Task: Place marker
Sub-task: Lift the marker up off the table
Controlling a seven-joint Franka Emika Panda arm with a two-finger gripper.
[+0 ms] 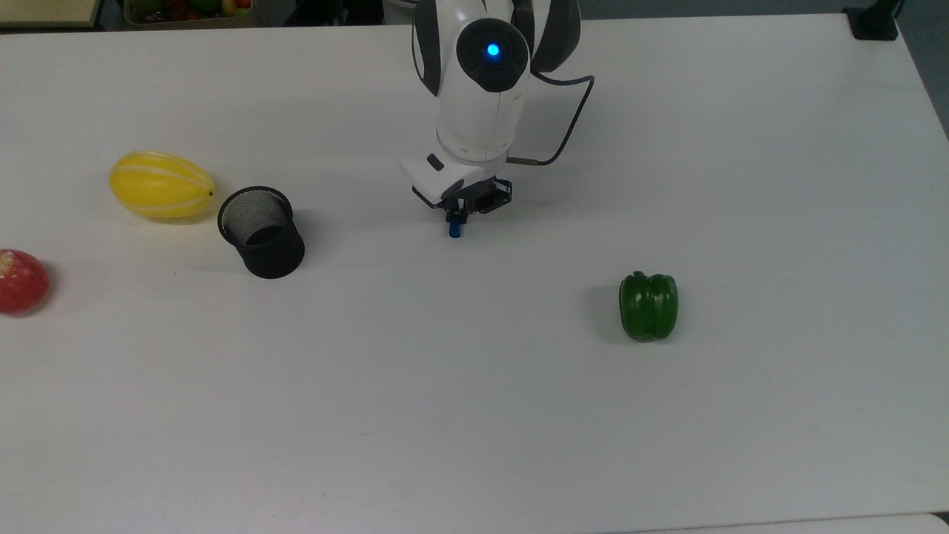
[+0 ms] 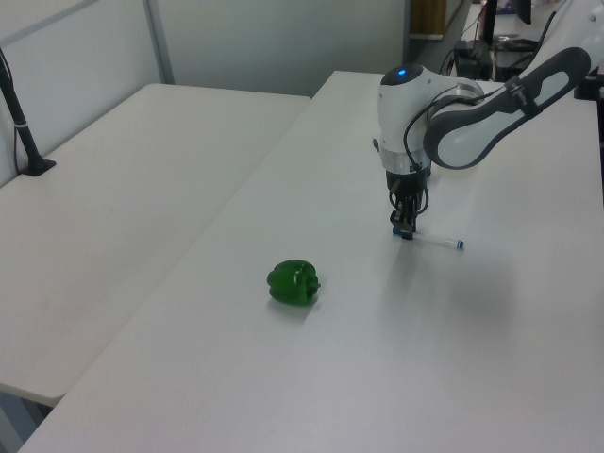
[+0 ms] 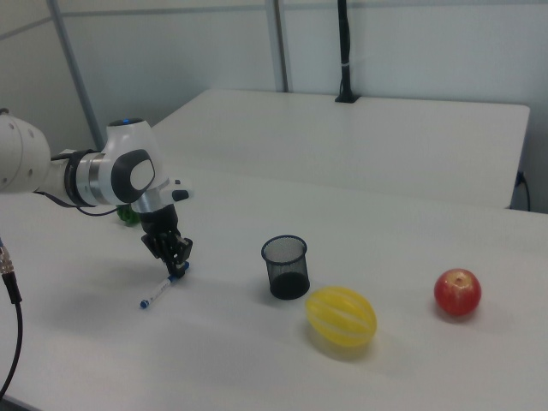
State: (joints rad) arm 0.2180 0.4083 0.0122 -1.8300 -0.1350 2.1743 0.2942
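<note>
The marker (image 1: pixel 453 228) is a slim white pen with blue ends, near the middle of the white table (image 1: pixel 474 415). My gripper (image 1: pixel 458 213) points straight down and is shut on one blue end of it. In the left view the marker's white barrel (image 2: pixel 436 242) runs from the gripper (image 2: pixel 406 232) toward the left view's right. In the right view the marker (image 3: pixel 158 291) slants down from the gripper (image 3: pixel 176 269) to the tabletop. The black mesh cup (image 1: pixel 261 231) stands upright well off to the top view's left.
A green pepper (image 1: pixel 649 305) lies toward the top view's lower right. A yellow melon (image 1: pixel 161 185) sits beside the cup, and a red apple (image 1: pixel 21 280) is at the top view's left edge. A second table (image 2: pixel 123 179) adjoins in the left view.
</note>
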